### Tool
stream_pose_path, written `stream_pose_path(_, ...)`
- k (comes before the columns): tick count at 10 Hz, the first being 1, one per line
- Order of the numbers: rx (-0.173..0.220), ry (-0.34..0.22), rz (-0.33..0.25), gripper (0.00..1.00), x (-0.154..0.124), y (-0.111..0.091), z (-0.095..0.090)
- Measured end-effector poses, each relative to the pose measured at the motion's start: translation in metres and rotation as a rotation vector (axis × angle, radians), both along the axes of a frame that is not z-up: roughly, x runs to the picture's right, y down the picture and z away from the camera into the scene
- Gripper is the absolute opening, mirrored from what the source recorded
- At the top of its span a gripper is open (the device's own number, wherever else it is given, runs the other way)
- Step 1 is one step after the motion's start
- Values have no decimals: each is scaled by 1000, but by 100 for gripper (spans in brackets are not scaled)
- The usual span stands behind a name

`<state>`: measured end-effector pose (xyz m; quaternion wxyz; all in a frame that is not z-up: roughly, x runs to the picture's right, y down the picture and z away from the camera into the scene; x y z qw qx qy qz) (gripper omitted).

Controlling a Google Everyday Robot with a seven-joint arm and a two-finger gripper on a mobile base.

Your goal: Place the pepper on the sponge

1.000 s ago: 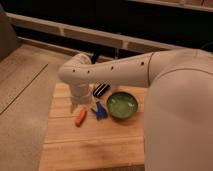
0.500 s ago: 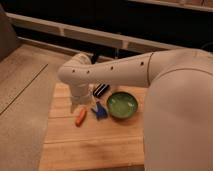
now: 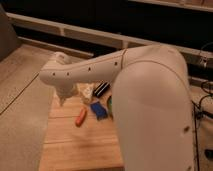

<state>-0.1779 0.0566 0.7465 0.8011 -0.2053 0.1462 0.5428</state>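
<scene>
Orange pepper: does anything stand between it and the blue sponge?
Nothing visible does. The small orange pepper lies on the wooden table just left of the blue blocky sponge, with only a narrow strip of bare wood between them. The pincer hangs at the table's far left edge, behind the pepper.

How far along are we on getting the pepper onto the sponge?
Nothing looks done: the pepper lies on the wooden table beside the sponge, not on it. In hand: the gripper hangs near the table's far-left corner, apart from the pepper. Left: grasp, lift, place.
</scene>
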Motion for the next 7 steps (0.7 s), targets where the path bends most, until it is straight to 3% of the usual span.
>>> stream_pose_path(1, 7, -31, -27, 65, -11, -2, 20)
stream_pose_path(3, -26, -27, 2, 65, -8, 4, 44)
stream_pose_path(5, -78, 17, 63, 65, 2, 17, 65)
stream_pose_path(7, -138, 95, 116, 65, 10, 37, 78)
